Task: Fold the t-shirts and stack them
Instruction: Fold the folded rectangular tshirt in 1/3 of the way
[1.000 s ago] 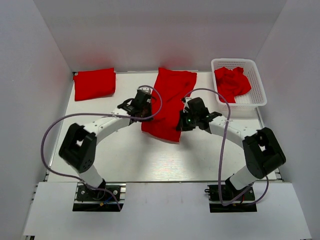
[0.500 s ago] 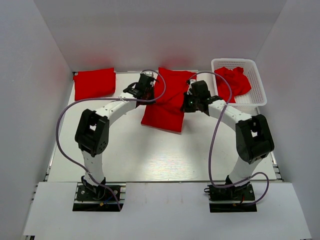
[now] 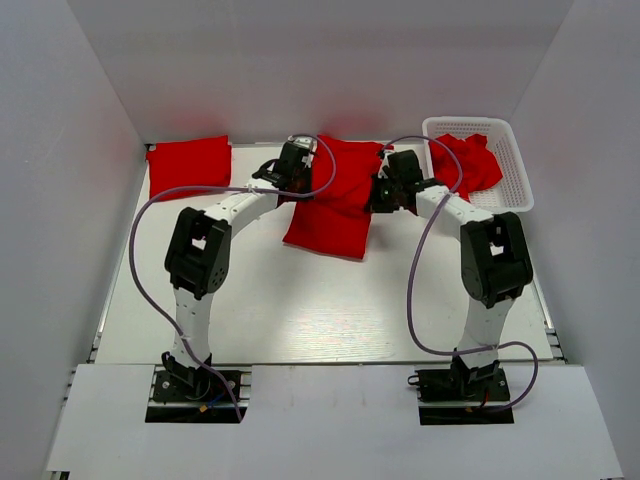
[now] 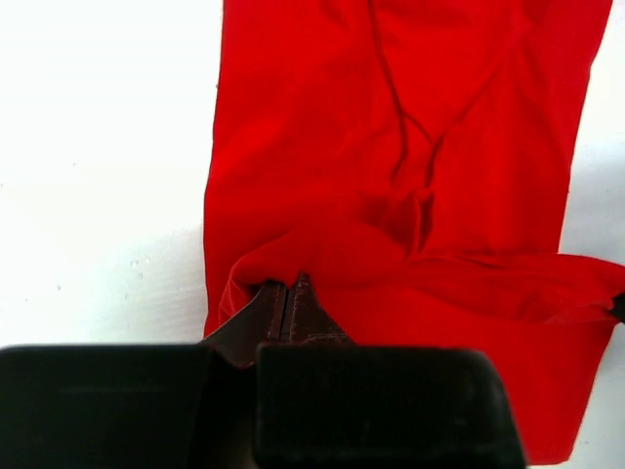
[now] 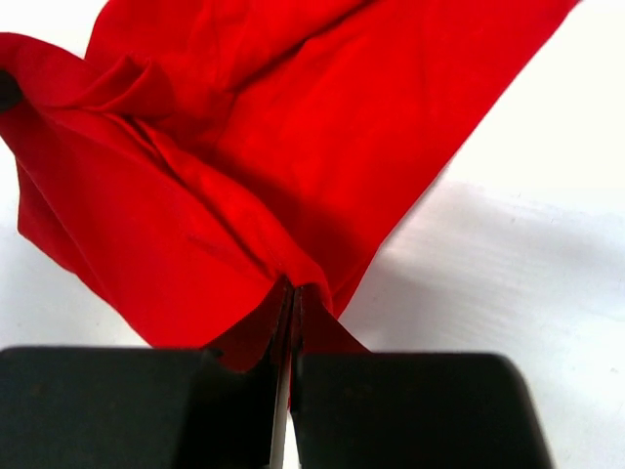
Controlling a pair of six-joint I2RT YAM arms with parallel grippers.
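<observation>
On the table [image 3: 260, 300], left gripper [image 4: 290, 286] and right gripper [image 5: 292, 291] each pinch the red t-shirt [image 3: 335, 215]; jaws pressed onto cloth.

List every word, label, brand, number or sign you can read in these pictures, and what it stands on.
None can be read. The red t-shirts are plain, the white basket bears no label, and the arms show no legible marking.

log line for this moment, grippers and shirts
left gripper: shut on middle t-shirt | right gripper: shut on middle t-shirt | folded t-shirt: far left corner | crumpled t-shirt: in basket
</observation>
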